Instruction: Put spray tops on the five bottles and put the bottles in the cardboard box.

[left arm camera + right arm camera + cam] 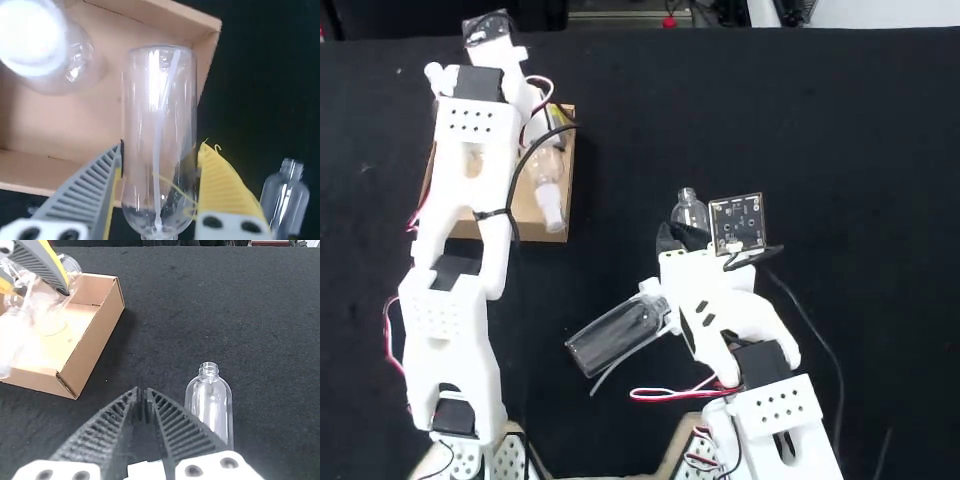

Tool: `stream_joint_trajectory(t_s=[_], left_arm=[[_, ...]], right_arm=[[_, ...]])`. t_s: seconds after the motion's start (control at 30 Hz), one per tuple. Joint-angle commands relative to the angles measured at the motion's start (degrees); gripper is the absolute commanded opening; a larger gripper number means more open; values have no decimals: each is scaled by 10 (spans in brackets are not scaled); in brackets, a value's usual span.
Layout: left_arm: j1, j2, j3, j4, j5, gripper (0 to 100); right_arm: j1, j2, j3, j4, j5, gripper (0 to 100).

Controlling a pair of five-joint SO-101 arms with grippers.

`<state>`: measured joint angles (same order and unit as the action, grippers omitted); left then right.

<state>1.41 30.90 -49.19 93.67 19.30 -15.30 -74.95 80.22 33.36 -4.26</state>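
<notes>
Black cloth covers the tabletop (840, 130), with both arms working over it. The left tool (161, 148) is clamped on a clear bottle (159, 100), one finger on each side of its body, a thin dip tube visible inside. The bottle's long axis runs in line with the fingers, its flat base pointing away from the tool and out over the cardboard box (165, 20). The box floor lies straight beyond the base, so letting go there should likely drop the bottle inside. It hangs near one corner wall, though, and could catch that rim. A second bottle (40, 45) already rests in the box.

The right tool (142, 392) is closed on nothing. An uncapped bottle (210, 400) lies on its side just beside it, nearer this arm than the left. Another bottle (618, 335) lies on its side by the right arm.
</notes>
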Motion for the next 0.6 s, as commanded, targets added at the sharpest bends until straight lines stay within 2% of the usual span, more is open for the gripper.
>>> stream_joint_trajectory(t_s=[0.0,0.33,0.57], left_arm=[[8,-38,-51,44,-40,142],[34,-44,-48,71,-156,141],[67,-66,-47,72,-195,141]], right_arm=[[-5,-10,-6,-14,-3,12],[-2,-10,-7,-15,-3,12],[72,-10,-21,-15,-5,12]])
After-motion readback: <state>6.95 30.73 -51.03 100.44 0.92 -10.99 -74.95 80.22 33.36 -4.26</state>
